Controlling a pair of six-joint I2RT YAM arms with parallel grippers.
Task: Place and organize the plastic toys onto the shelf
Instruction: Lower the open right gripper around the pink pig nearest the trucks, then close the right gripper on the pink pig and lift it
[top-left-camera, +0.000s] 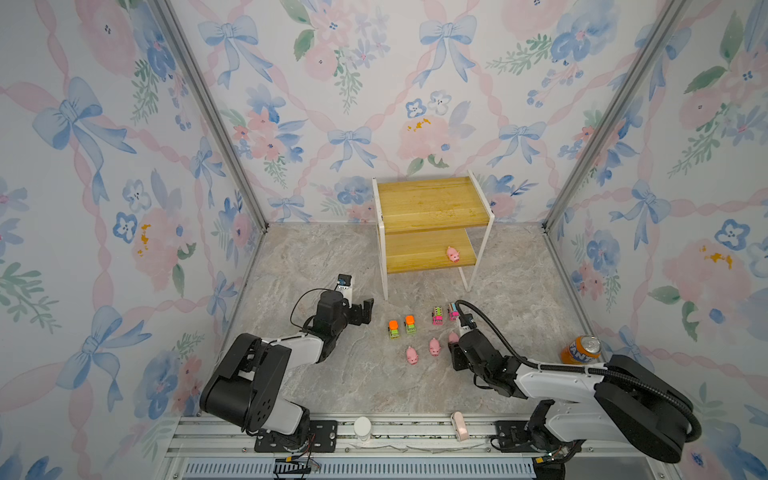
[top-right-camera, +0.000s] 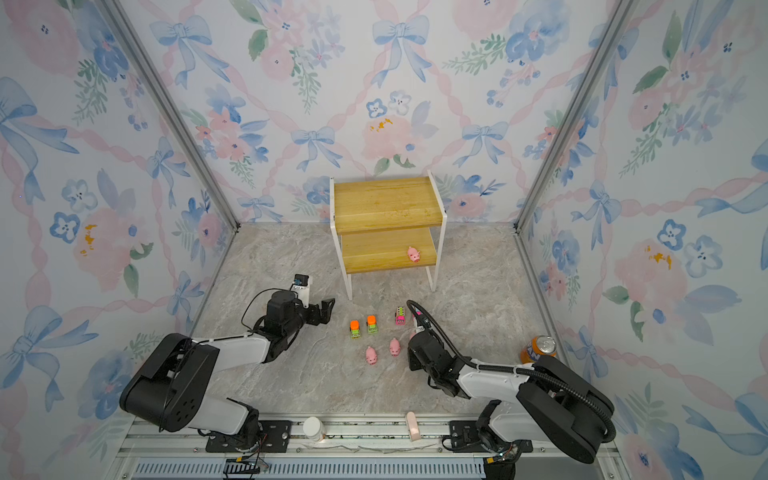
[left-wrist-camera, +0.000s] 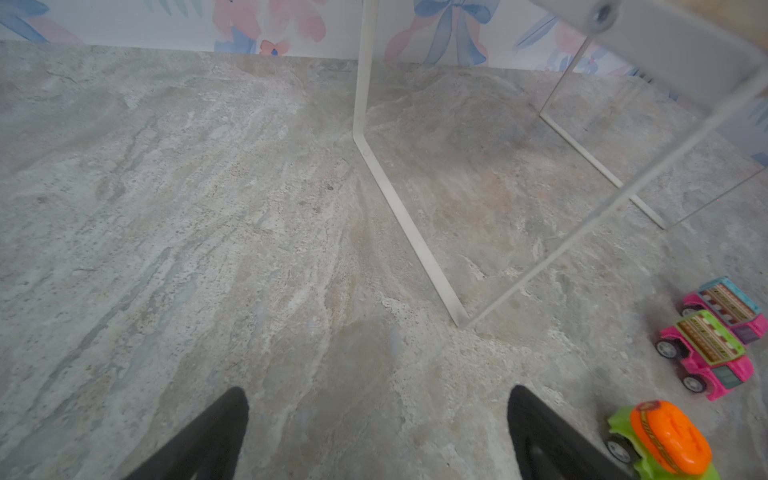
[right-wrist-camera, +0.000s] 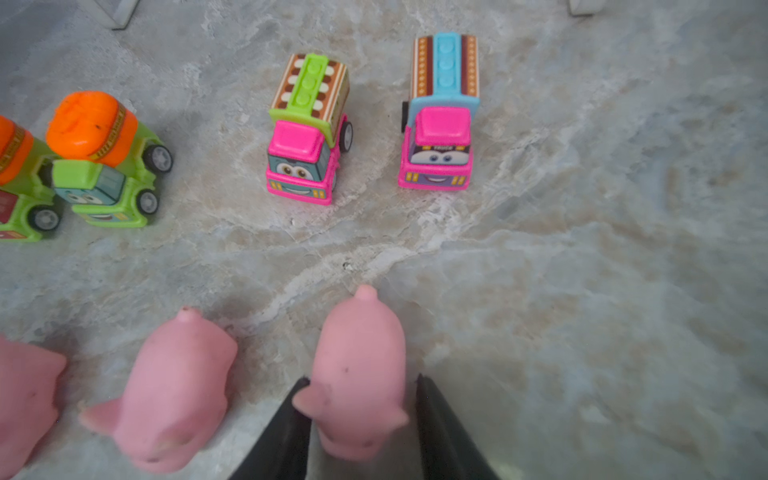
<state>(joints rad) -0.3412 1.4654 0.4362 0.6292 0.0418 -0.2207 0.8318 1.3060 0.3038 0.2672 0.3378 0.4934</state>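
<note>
Here the right gripper (right-wrist-camera: 362, 378) straddles the rightmost pink plastic pig (right-wrist-camera: 360, 340) on the near tabletop (right-wrist-camera: 582, 291), jaws apart, barely gapped, probably to send it beside the lone pig (top-left-camera: 453, 254) on the lower board of the far yellow wooden shelf (top-left-camera: 432, 199); the left gripper (left-wrist-camera: 378, 399) idles spread, empty.

A staged robot test booth: floral wallpaper panels (top-left-camera: 332, 83), aluminium frame (top-left-camera: 210, 112), marble-look floor (top-left-camera: 332, 257).

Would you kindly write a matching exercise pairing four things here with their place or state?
1 left gripper
2 right gripper
3 soda can
4 shelf's lower board

A holds a single pig
B fingers either side of a tabletop pig
C fingers wide apart, nothing between
D upright at the table's right side

Pairs: 1-C, 2-B, 3-D, 4-A
</note>
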